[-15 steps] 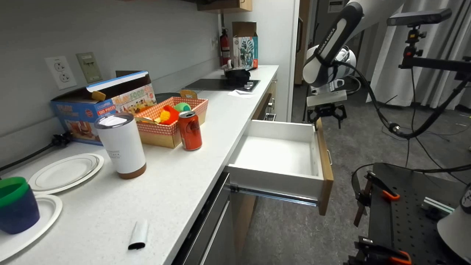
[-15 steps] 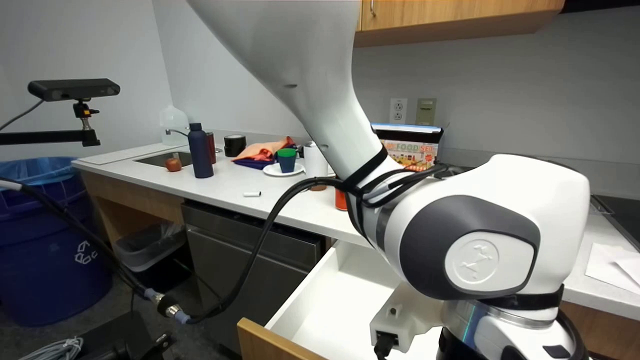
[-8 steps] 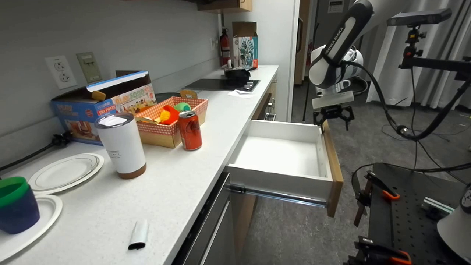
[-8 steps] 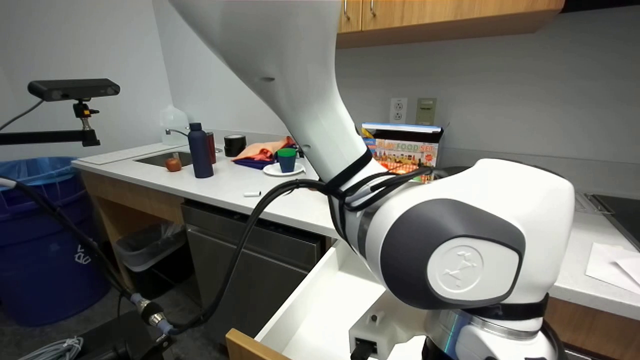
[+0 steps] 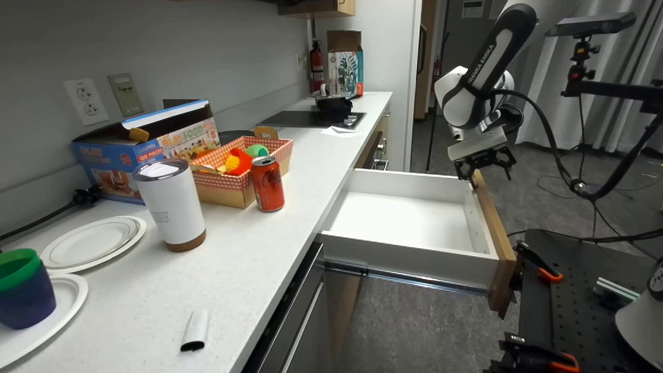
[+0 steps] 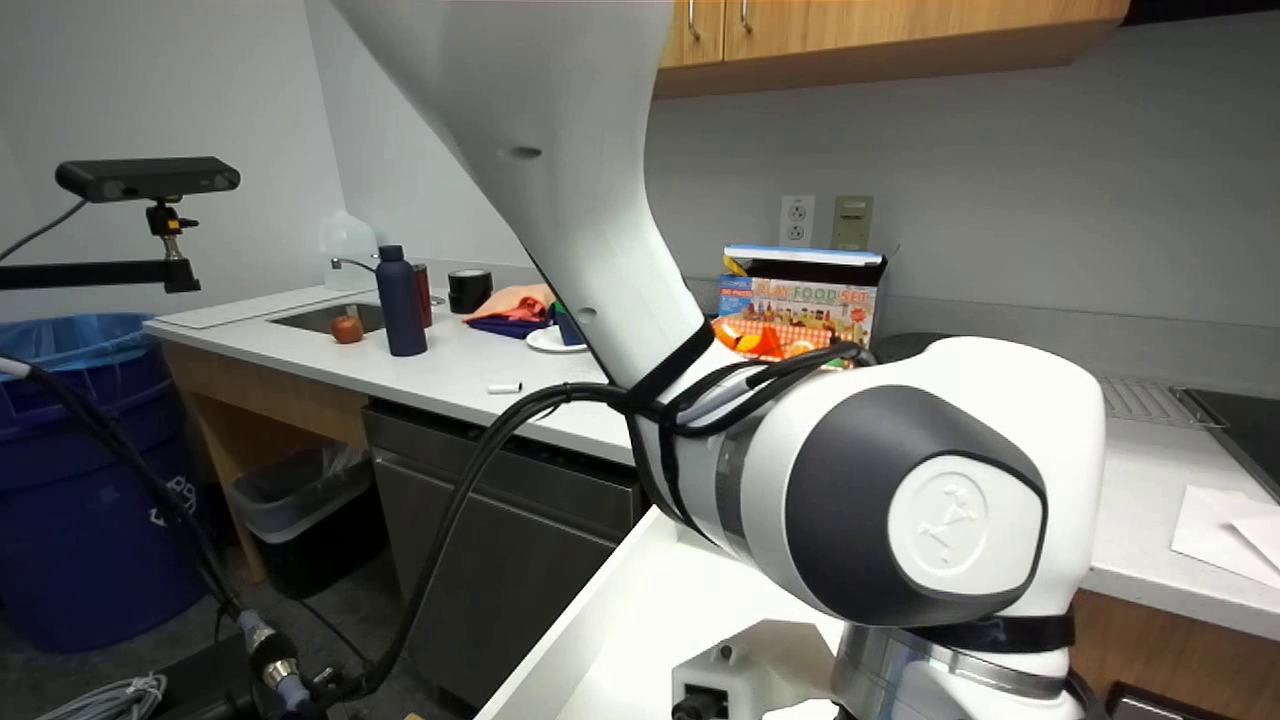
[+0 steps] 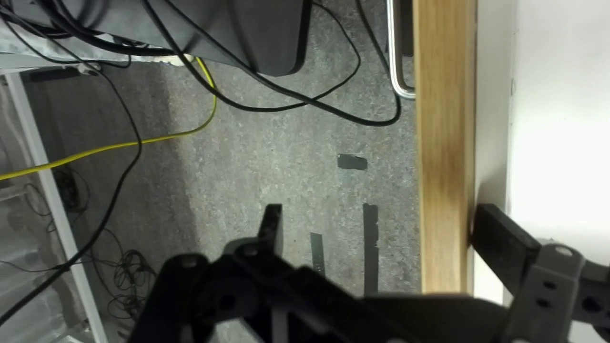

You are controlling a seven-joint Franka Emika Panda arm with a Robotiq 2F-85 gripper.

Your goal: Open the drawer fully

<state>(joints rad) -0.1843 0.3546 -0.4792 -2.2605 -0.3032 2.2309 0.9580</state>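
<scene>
Well apart from the jaws, at the far left in an exterior view, a smooth cup (image 5: 26,298), green at the rim and dark blue below, stands on a round white plate (image 5: 71,305), upon the pale, speckled surface (image 5: 254,269). Next come more round plates (image 5: 88,243), then a blue cardboard box (image 5: 147,149) lettered "PLAY FOOD SET", a white tumbler (image 5: 173,207) with a brown base, a short white tube (image 5: 196,327), a red-checked basket (image 5: 221,182) and a shiny red can (image 5: 268,189), all left of the jaws. Nearer them, the drawer (image 5: 414,264) stands out beyond the surface's edge: a shallow white box with a front panel (image 5: 494,233) of straight-grained tan wood. By the panel's far end the jaws are spread wide and released, one side inside the drawer, right against the panel's back, the opposite side outside, over mottled grey floor (image 7: 238,157); a bent metal handle (image 7: 394,52) shows higher than the jaws in the wrist view, on the panel's outer face. Above them, the arm (image 5: 497,54) reads "FRANKA EMIKA"; in an exterior view its round white joint (image 6: 940,510) blocks part of the drawer. Right of the jaws and lower, an orange-tipped clamp (image 5: 536,263) sits on a perforated black board (image 5: 564,305); the panel's near end overlaps it in view, and whether they touch I cannot tell.
</scene>
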